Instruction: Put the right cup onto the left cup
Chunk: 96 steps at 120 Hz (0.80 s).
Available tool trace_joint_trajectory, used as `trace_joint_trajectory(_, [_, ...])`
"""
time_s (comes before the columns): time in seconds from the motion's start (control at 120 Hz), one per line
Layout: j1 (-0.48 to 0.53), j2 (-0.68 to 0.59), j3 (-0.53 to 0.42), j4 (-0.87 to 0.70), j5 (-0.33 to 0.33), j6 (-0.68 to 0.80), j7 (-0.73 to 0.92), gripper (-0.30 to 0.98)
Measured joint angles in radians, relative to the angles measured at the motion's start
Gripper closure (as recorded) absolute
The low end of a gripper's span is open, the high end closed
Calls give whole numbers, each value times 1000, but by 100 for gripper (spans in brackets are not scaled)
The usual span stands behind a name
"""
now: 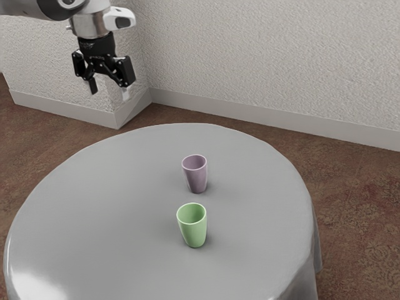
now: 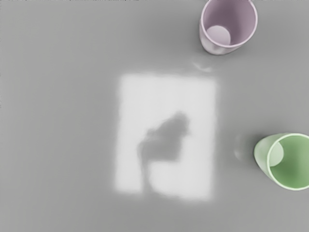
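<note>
My gripper [image 1: 105, 82] hangs high at the exterior view's upper left, well above and apart from both cups, its two fingers spread open and holding nothing. A purple cup [image 1: 196, 175] stands upright on the table, mouth up. The green cup [image 1: 193, 226], also upright, stands a short gap away, closer to the exterior camera. In the wrist view the purple cup [image 2: 212, 41] and the green cup [image 2: 263, 153] show their open rims, with grey tabletop between them.
A round table [image 1: 106, 206] with a glossy grey cover carries both cups. Beyond it are a textured white wall [image 1: 269, 56] and its pale baseboard [image 1: 250, 112]. The wrist view has a bright reflection with a dark shape on the tabletop [image 2: 58, 121].
</note>
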Motion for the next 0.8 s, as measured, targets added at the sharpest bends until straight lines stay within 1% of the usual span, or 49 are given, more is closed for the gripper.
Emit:
trace_joint_trajectory(0.317, [17,8,-1,0,0,10,19,0])
trace_joint_trajectory(0.567, [-8,41,-5,-3,1,16,33,0])
trace_joint_trajectory(0.8, [-27,61,-9,-99,-3,75,46,0])
